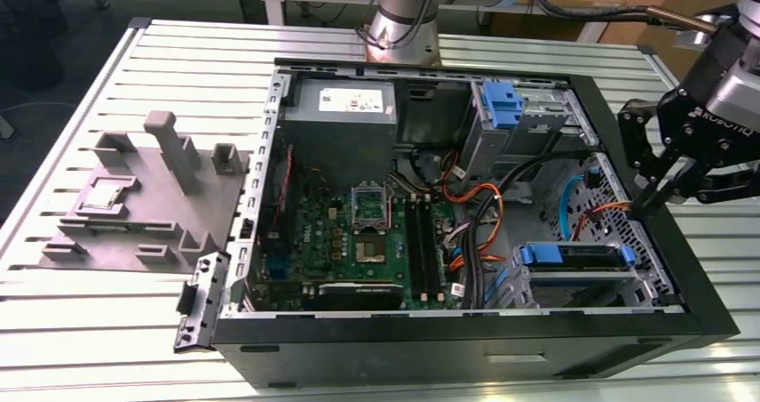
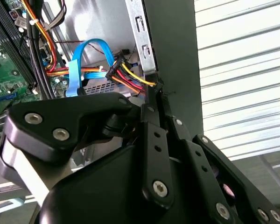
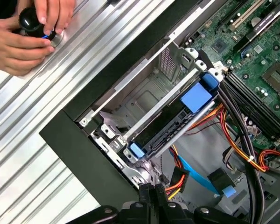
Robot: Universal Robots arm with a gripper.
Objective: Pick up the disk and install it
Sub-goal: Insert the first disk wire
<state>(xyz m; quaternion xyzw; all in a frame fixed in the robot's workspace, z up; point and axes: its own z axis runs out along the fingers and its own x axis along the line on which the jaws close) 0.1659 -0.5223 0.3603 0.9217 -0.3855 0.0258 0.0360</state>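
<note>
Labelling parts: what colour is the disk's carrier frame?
Blue; the disk sits in its bay, clearest in the first wrist view.

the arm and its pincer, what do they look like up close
The arm is a silver-grey metal tube with a ribbed black cable running beside it. The pincer is matte black, built of flat linked bars joined by round silver screws and pivots, tapering to slim black fingers; pale lettering marks its black body in the exterior view. A rounded black housing with a silver band sits beside it in the second wrist view.

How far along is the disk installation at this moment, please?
Done, seemingly: the disk sits in its blue carrier inside the drive bay. In hand: nothing; the gripper is shut, empty, beside the case wall. Left: whether it is fully seated, I cannot tell.
</note>
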